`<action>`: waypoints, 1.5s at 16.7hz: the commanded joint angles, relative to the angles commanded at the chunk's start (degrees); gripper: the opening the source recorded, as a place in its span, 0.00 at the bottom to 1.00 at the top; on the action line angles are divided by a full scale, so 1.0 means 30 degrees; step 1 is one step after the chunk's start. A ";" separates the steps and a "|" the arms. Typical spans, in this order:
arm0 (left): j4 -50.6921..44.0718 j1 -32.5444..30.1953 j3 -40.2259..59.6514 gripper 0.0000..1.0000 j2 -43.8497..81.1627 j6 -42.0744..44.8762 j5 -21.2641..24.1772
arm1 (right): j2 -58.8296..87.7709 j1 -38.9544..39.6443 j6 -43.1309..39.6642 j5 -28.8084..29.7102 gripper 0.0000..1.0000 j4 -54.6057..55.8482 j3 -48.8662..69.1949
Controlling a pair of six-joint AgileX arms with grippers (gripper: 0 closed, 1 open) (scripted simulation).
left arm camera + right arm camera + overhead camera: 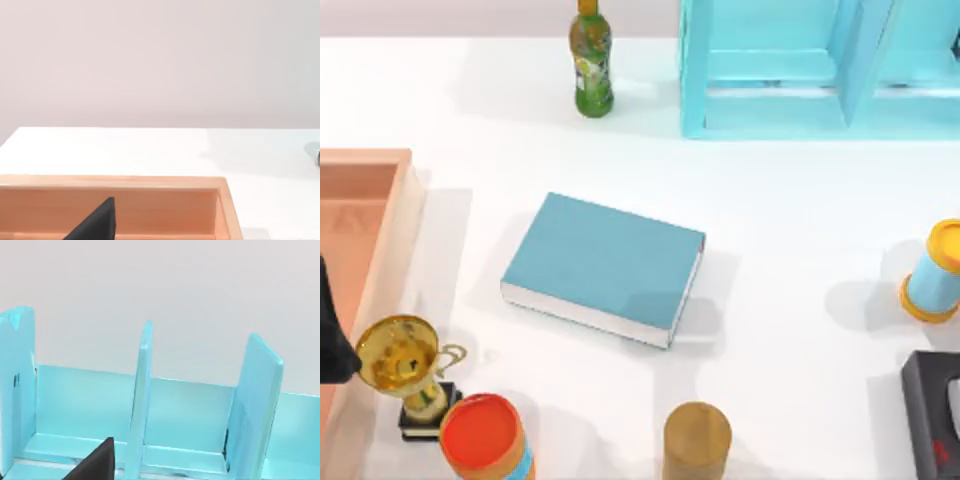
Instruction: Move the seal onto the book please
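Centrally on the white table (790, 220) the book (603, 266) is laid flat, at a slant to the table's edges. Its teal cover is turned up, and its white page edges are shown along the near side and the right end.

At the far edge a green bottle (591, 62) is stood upright, just left of a cyan shelf (770, 112), whose upright dividers are seen close up in the right wrist view. A wooden tray (398, 225) is set at the left side of the table. A gold trophy (405, 365) is placed just beside the tray's right wall, near the front, and an orange-lidded can (485, 438) is stood right against the trophy's dark base. A tan cylinder (697, 440) is stood near the front edge, in front of the book and apart from it. At the right edge a blue roll with yellow ends (935, 272) is seen, and nearer the front a dark boxy shape (928, 415) is cut off by the edge; what it is cannot be told.

The left gripper (97, 224) is held over the tray, and a dark part of that arm is seen at the top view's left edge. The right gripper (97, 463) is held facing the shelf. Whether either gripper is clenched or released cannot be told.
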 joint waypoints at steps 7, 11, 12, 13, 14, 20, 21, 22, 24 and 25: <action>0.0000 0.0000 0.0000 1.00 0.0000 0.0000 0.0000 | -0.5409 -0.6039 0.2455 -0.5619 1.00 -0.1840 -0.4905; 0.0000 0.0000 0.0000 1.00 0.0000 0.0000 0.0000 | -0.5677 -0.6428 0.2566 -0.6004 1.00 -0.1963 -0.5261; 0.0000 0.0000 0.0000 1.00 0.0000 0.0000 0.0000 | -0.5677 -0.6428 0.2566 -0.6004 1.00 -0.1963 -0.5261; 0.0000 0.0000 0.0000 1.00 0.0000 0.0000 0.0000 | -0.5677 -0.6428 0.2566 -0.6004 1.00 -0.1963 -0.5261; -0.0004 0.0000 0.0005 1.00 0.0004 0.0001 0.0002 | -0.5677 -0.6428 0.2566 -0.6004 1.00 -0.1963 -0.5261; -0.3329 0.0336 0.4053 1.00 0.4228 0.0614 0.0652 | -0.5677 -0.6428 0.2566 -0.6004 1.00 -0.1963 -0.5261; -0.4336 0.0565 0.5289 1.00 0.5637 0.0783 0.0698 | -0.5677 -0.6428 0.2566 -0.6004 1.00 -0.1963 -0.5261; -0.5432 0.0852 0.6640 1.00 0.7222 0.0966 0.0703 | -0.5677 -0.6428 0.2566 -0.6004 1.00 -0.1963 -0.5261; -0.7814 0.1557 0.9591 1.00 1.0825 0.1363 0.0612 | -0.5677 -0.6428 0.2566 -0.6004 1.00 -0.1963 -0.5261; -0.9061 0.1946 1.1152 1.00 1.2784 0.1578 0.0534 | -0.5677 -0.6428 0.2566 -0.6004 1.00 -0.1963 -0.5261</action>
